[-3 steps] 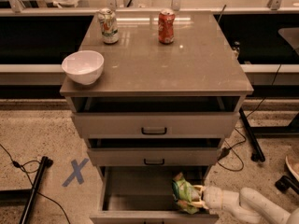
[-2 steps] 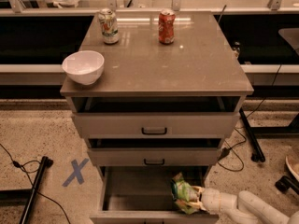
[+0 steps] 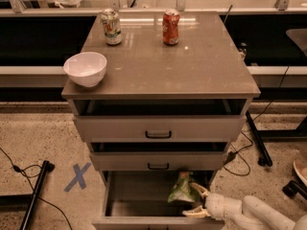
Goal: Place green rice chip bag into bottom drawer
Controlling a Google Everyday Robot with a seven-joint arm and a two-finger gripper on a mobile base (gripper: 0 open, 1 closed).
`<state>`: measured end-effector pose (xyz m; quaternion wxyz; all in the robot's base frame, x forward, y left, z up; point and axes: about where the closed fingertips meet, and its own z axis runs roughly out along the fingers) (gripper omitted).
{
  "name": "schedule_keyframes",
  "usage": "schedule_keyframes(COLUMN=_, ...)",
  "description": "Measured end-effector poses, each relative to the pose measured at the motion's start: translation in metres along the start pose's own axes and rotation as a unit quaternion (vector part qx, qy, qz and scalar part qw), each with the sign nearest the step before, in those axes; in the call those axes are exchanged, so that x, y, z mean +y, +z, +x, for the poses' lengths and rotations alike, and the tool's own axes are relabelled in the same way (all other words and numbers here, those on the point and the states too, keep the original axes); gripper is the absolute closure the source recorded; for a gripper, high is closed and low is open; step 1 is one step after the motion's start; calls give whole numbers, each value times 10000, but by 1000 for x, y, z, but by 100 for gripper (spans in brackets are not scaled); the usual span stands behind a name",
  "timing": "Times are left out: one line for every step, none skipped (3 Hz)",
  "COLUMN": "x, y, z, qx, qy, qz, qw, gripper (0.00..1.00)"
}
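Note:
The green rice chip bag is crinkled and lime-green. It stands tilted inside the open bottom drawer, near the drawer's right side and under the middle drawer's front. My gripper reaches in from the lower right on a white arm. Its two pale fingers are spread apart just right of the bag. The upper finger touches the bag's right edge; the lower one is free near the drawer's front wall.
On the cabinet top stand a white bowl, a green can and a red can. The two upper drawers are slightly open. A blue X and cables mark the floor at left; a chair base stands at right.
The bag has moved a little left and deeper into the bottom drawer. The fingers that held it have spread apart and let it go.

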<state>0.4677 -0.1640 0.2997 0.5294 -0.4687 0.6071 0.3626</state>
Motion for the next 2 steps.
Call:
schedule_keyframes(x=0, y=1, z=0, qx=-6, qy=2, qz=-7, qw=10000, gripper=0)
schedule_keyframes(x=0, y=1, z=0, qx=-6, qy=2, qz=-7, qw=10000, gripper=0)
